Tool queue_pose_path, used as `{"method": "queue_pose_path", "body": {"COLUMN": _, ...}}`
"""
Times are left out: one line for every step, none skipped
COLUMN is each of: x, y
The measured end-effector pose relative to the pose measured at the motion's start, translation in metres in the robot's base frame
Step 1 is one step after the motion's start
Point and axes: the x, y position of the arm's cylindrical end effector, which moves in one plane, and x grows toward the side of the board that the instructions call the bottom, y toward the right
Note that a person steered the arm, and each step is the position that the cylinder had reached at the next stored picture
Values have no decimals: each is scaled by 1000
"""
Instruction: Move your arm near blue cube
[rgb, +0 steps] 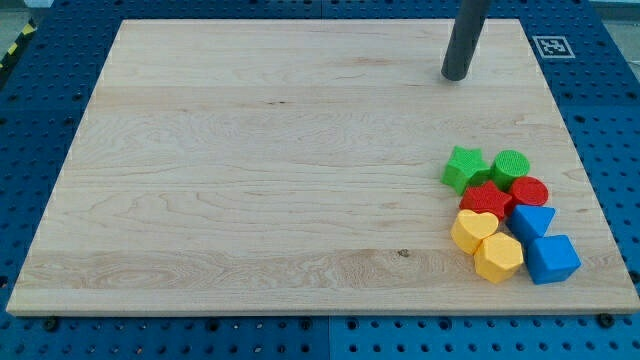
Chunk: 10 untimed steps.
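Observation:
The blue cube (552, 259) lies at the board's lower right corner, at the right end of a tight cluster of blocks. My tip (456, 76) stands near the view's top, right of centre, far above the cluster and well apart from the blue cube. The rod comes down from the top edge. Beside the cube sit a blue triangular block (531, 221) just above it and a yellow hexagon (497, 258) to its left.
The cluster also holds a green star (464, 168), a green cylinder (510, 165), a red star (487, 200), a red cylinder (529, 191) and a yellow heart (473, 229). The wooden board (250, 180) lies on a blue pegboard; a marker tag (553, 46) sits at top right.

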Motion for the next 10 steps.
{"method": "queue_pose_path", "body": {"x": 0, "y": 0}}
{"method": "queue_pose_path", "body": {"x": 0, "y": 0}}
{"method": "queue_pose_path", "body": {"x": 0, "y": -34}}
{"method": "queue_pose_path", "body": {"x": 10, "y": -86}}
{"method": "queue_pose_path", "body": {"x": 41, "y": -119}}
{"method": "queue_pose_path", "body": {"x": 85, "y": -145}}
{"method": "queue_pose_path", "body": {"x": 133, "y": -154}}
{"method": "queue_pose_path", "body": {"x": 143, "y": -152}}
{"method": "queue_pose_path", "body": {"x": 101, "y": -80}}
{"method": "queue_pose_path", "body": {"x": 97, "y": 14}}
